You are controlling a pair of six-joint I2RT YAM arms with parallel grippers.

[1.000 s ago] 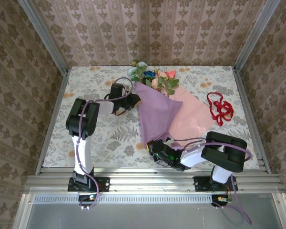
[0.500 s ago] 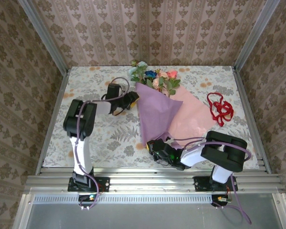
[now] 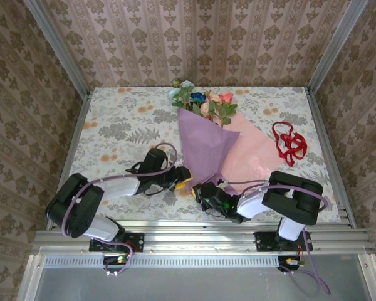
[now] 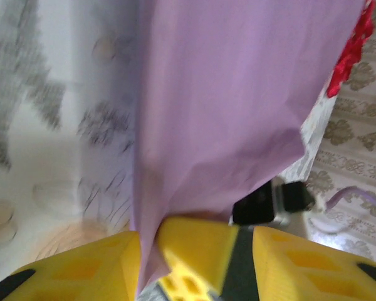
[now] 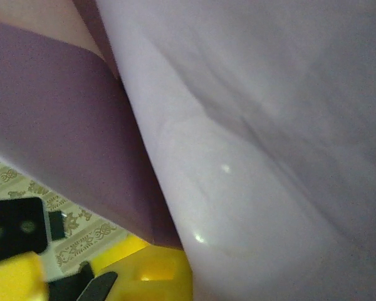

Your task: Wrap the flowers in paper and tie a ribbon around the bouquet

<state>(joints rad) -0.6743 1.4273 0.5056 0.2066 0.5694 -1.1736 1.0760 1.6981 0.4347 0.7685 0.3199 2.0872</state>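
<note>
The flowers lie at the far middle of the table, their heads sticking out of the lilac paper, which is folded over them into a cone. Its pink reverse spreads to the right. My right gripper is shut on the paper's narrow near tip; one yellow finger shows under the paper. My left gripper is open just left of that tip. In the left wrist view its fingers stand apart around the paper tip. The red ribbon lies loose at the right.
The floral tablecloth has free room on the left half. Patterned walls and a metal frame close in the table. The ribbon shows red past the paper's edge in the left wrist view.
My left arm swung from beside the bouquet's upper left edge down to the paper's near tip, and its jaws opened. The right gripper kept its hold and place.
</note>
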